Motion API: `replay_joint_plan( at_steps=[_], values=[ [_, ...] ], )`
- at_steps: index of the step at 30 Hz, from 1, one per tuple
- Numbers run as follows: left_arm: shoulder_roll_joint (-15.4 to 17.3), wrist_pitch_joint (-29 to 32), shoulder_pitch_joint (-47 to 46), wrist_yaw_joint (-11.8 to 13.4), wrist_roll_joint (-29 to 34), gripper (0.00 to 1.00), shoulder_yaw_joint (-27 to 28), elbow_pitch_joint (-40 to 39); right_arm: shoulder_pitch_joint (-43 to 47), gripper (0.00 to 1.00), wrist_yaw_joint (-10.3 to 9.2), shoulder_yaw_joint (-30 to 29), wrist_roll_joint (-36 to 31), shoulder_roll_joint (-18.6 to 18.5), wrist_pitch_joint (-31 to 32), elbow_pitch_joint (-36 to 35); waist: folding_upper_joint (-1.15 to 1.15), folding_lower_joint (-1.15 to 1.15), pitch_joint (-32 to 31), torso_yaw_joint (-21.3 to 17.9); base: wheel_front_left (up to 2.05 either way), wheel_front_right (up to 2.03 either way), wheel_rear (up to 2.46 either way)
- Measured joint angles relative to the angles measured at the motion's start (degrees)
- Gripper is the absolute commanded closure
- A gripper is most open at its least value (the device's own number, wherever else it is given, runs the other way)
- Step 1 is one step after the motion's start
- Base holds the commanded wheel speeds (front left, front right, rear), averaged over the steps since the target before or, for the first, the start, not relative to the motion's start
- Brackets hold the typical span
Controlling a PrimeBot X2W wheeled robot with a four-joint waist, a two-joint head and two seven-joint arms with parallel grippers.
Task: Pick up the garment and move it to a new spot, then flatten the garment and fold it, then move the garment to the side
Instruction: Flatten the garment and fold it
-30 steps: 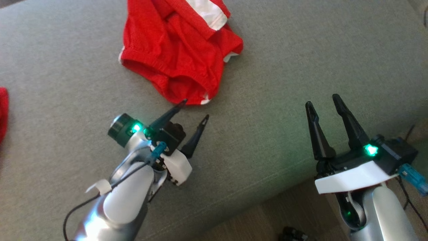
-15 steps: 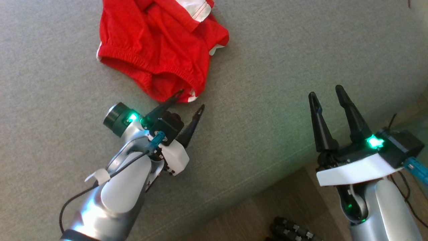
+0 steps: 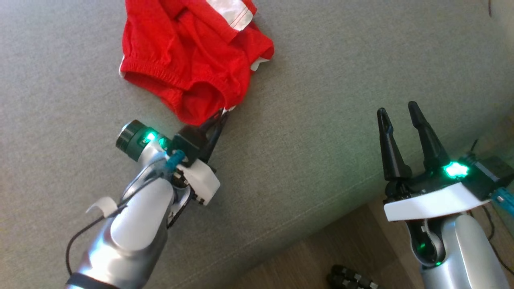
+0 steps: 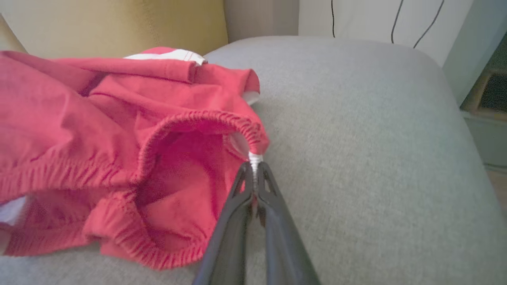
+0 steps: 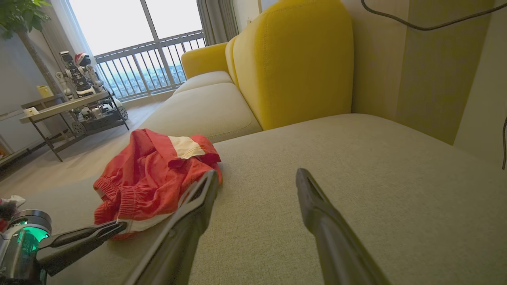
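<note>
The red shorts (image 3: 192, 60), trimmed in white, lie crumpled on the grey sofa seat (image 3: 341, 80), towards its far left part in the head view, with the elastic waistband turned to the robot and gaping open. A white panel shows on the top fold at the far side.

The left fingers (image 4: 246, 182) are pressed together with no gap between them, pinching the edge of the shorts at the near right end of the waistband, where a bit of white trim sits right at the tips. The cloth there is drawn up into a small peak at the pinch; the rest of the shorts rests on the seat.

The right fingers (image 3: 390, 140) stand wide apart and hold nothing. They hang over the near edge of the seat, well to the right of the shorts and apart from them, tips pointing across the cushion.

A strip of wooden floor (image 3: 313, 257) runs along the bottom of the head view. In the right wrist view a yellow sofa back (image 5: 297, 59) rises behind the seat.
</note>
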Motion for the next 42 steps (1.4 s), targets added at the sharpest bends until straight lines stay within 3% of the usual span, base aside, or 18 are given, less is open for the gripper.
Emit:
replay_joint_plan(
  at_steps=[3, 10, 13, 18, 26, 29, 35, 42],
  values=[
    [-1.0, 1.6, 0.0, -0.2, -7.0, 1.00, 0.2, -1.4, 0.0, 0.00, 0.00, 0.1, 0.4, 0.0, 0.0, 0.4, 0.00, 0.00, -1.2, -0.3, 0.00, 0.00, 0.00],
    [-0.1, 15.3, -4.6, -0.2, -29.3, 1.00, -4.0, -8.9, 0.1, 0.00, 0.00, 1.0, 1.1, 0.0, 0.0, 1.3, 0.00, 0.00, -4.2, -1.6, 0.00, 0.00, 0.00],
    [1.2, 20.6, -10.2, -0.2, -38.1, 1.00, -2.4, -12.5, 0.2, 0.00, 0.00, 1.8, 1.7, 0.0, 0.0, 1.4, 0.00, 0.00, -5.8, -2.6, 0.00, 0.00, 0.00],
    [1.0, 26.7, -18.8, -0.2, -46.5, 1.00, 0.7, -14.7, 0.3, 0.00, 0.00, 3.1, 2.1, 0.0, 0.0, 1.5, 0.00, 0.00, -8.5, -4.8, 0.00, 0.00, 0.00],
    [-0.1, 28.3, -26.7, -0.2, -50.4, 1.00, 3.2, -13.5, 2.6, 0.00, 0.00, 4.0, 2.3, 0.0, 0.0, 1.6, 0.00, -0.01, -12.0, -7.3, 0.00, 0.00, 0.00],
    [0.8, 29.3, -26.2, -0.2, -50.9, 1.00, 3.0, -15.3, 2.8, 0.00, 0.00, 3.9, 2.2, 0.0, 0.0, 1.3, 0.00, -0.01, -12.5, -6.9, 0.00, 0.00, 0.00],
    [7.9, 29.1, -9.8, 1.2, -51.5, 1.00, 2.6, -20.1, 4.0, 0.00, 0.00, 2.8, 0.5, 0.0, 0.0, 0.0, 0.00, 0.00, -11.9, -3.4, 0.00, 0.00, 0.00],
    [13.6, 19.1, 7.9, 4.0, -50.3, 1.00, 6.4, -20.2, 4.8, 0.00, 0.00, 5.7, 2.3, 0.0, 0.0, 4.5, 0.00, 0.00, -9.5, 2.7, 0.00, 0.00, 0.00]
  ],
)
